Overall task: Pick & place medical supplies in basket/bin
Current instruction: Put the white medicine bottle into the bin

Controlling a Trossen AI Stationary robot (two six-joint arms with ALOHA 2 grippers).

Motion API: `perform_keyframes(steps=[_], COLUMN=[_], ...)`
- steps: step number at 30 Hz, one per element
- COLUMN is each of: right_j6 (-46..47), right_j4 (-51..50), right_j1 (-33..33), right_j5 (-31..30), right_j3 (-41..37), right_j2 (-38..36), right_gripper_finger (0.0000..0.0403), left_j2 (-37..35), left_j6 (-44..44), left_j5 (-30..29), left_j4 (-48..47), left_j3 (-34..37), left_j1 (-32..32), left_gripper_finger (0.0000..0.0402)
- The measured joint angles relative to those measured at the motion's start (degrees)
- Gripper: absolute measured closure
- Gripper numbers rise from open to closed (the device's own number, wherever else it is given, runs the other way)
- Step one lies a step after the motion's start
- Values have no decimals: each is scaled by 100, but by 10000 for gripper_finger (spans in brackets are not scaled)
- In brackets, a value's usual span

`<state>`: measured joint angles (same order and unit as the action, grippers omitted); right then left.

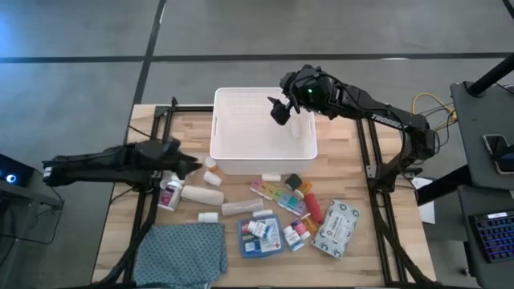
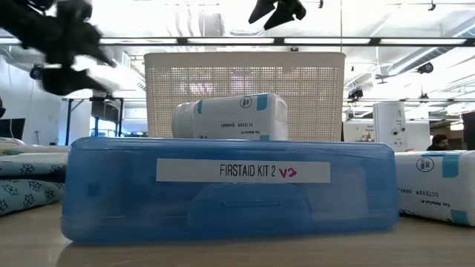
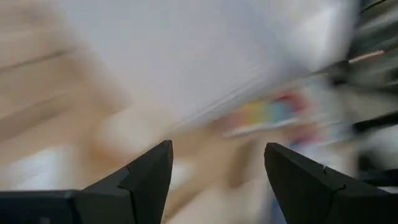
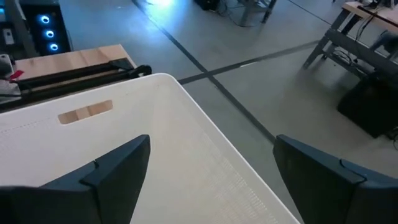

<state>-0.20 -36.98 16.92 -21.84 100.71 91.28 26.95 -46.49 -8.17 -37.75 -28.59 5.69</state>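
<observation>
White bin (image 1: 233, 152) has a whitish item inside — supplies (image 1: 277, 213) remain on the tabletop (image 1: 353, 160); right claw (image 1: 279, 110) open above it, left claw (image 1: 191, 164) open — nothing held.

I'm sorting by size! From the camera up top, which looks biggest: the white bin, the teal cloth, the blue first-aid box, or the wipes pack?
1. white bin
2. teal cloth
3. blue first-aid box and wipes pack: too alike to rank.
</observation>
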Motion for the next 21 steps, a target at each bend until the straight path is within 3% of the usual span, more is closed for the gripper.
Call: perform_keyframes(steps=[2, 5, 21], right_j6=[-30, -111, -80], right_j4=[-4, -1, -12], right_j1=[1, 18, 213], right_j5=[-79, -88, -79], right_j3=[0, 0, -24], right_j2=[0, -1, -1], right_gripper_finger=[74, 74, 74], left_j2=[203, 606, 2990], left_j6=[-138, -493, -1187], left_j5=[-467, -1009, -1315], left_j4=[-1412, -2670, -2335], left_j3=[-427, -739, -794], left_j1=[0, 2, 18], left_gripper_finger=[168, 168, 168])
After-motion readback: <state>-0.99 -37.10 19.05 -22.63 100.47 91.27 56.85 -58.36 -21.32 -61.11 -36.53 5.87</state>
